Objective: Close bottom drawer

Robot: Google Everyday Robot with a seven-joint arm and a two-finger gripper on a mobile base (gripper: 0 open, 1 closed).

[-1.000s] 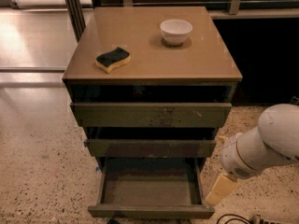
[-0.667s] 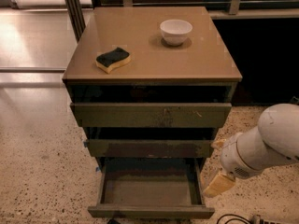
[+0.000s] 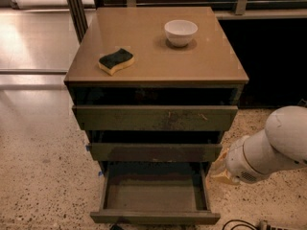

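While the sponge (image 3: 116, 61) lies at 8 o'clock on the cabinet top (image 3: 148, 47), the bottom drawer (image 3: 154, 196) stands pulled out at 6 o'clock below it. Bowl (image 3: 181, 32): 1 o'clock. Gripper (image 3: 219, 167): at the drawer's 3 o'clock, just beside its right wall; whether open or closed cannot be told.

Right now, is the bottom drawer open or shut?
Open: the bottom drawer is pulled out, its bare grey floor showing. The gripper sits to its right.

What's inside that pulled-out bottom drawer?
The bottom drawer shows only a bare grey floor; its back is hidden beneath the middle drawer. The gripper hangs just outside its right wall.
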